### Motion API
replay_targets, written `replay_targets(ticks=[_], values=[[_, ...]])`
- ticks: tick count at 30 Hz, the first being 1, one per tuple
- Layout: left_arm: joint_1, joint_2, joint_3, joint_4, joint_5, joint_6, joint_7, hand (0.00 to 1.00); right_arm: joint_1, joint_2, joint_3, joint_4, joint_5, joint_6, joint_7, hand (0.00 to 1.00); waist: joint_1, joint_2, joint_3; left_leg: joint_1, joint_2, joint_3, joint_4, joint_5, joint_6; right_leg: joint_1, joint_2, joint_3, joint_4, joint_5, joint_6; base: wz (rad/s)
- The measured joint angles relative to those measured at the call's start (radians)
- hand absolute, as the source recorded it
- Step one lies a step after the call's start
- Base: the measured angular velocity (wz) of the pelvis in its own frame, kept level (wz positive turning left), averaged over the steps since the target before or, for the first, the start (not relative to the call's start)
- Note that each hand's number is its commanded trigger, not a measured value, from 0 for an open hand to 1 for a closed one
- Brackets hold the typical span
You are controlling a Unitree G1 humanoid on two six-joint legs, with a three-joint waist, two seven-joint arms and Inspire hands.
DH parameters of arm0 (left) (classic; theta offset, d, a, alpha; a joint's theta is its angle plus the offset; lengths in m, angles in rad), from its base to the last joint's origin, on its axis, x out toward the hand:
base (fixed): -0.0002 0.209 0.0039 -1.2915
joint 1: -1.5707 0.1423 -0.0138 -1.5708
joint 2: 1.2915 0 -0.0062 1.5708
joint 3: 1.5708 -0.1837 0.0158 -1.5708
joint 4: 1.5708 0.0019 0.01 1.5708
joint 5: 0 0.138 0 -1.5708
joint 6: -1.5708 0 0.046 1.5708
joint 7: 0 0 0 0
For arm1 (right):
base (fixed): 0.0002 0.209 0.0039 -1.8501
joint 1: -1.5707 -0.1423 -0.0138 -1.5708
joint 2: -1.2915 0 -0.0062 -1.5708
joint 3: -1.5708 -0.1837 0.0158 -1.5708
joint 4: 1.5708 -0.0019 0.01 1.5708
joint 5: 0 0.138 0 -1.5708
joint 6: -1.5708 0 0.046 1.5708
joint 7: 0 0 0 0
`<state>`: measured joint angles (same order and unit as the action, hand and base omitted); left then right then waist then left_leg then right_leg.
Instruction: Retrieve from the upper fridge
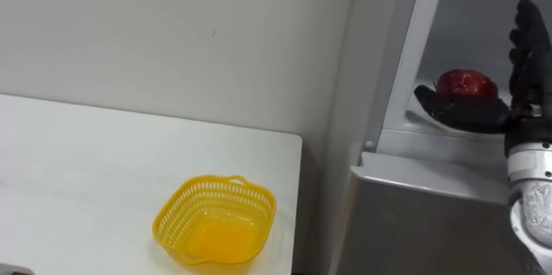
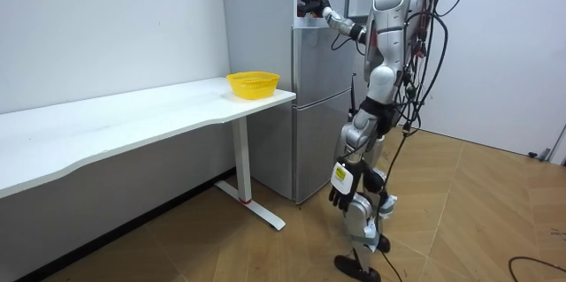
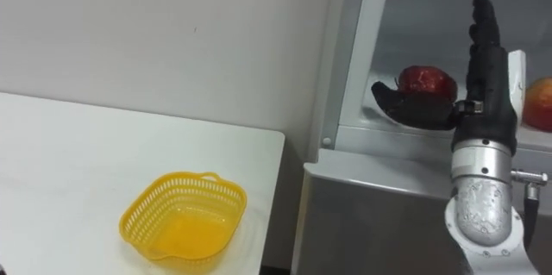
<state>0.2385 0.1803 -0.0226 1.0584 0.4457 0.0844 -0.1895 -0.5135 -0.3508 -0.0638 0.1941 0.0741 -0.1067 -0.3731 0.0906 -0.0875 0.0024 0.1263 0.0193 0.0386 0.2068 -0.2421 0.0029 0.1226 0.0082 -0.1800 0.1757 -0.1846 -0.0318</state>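
We stand close before the fridge (image 1: 414, 215), its upper compartment open, and beside it to our left is the white table (image 1: 86, 163) with a yellow mesh basket (image 1: 216, 221) near its corner.

Our right hand (image 3: 486, 94) is raised inside the upper compartment, released: the fingers (image 3: 480, 34) point straight up and the thumb (image 3: 405, 107) is spread out level toward our left. The left hand (image 2: 340, 195) hangs low by the thigh, well away from the fridge, so we judge the right hand to be the one for this reach.

The red apple (image 3: 426, 79) sits on the upper shelf just to the left of the right palm and just behind the thumb, in the crook between thumb and fingers. Whether the hand touches it, we cannot tell. We judge that the coming move turns on this: the apple lies leftward of the palm, so the fingers would have to curl that way.

The apple is dark red, glossy and round, with no long axis to line up on. A paler, orange-red fruit (image 3: 539, 103) lies on the shelf right of the hand.
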Motion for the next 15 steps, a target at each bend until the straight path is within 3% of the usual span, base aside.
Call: replay_targets(ticks=[5,15], values=[[0.006,0.000,0.000,-0.023,-0.001,0.006,0.001,0.00,0.000,-0.014,0.001,0.059,0.042,0.016,0.066,0.00,0.001,-0.002,-0.0018,0.002,0.000,-0.002,0.000,0.000,0.000,0.005,0.000,0.000,-0.001,0.000,0.000,0.00],[0.016,-0.001,0.001,-0.034,-0.001,0.057,-0.021,0.00,-0.040,-0.042,0.003,0.141,0.039,0.043,0.192,0.00,0.001,0.000,-0.0048,0.013,0.000,0.001,0.001,0.000,0.000,0.008,-0.001,0.000,0.001,0.000,0.000,0.00]])
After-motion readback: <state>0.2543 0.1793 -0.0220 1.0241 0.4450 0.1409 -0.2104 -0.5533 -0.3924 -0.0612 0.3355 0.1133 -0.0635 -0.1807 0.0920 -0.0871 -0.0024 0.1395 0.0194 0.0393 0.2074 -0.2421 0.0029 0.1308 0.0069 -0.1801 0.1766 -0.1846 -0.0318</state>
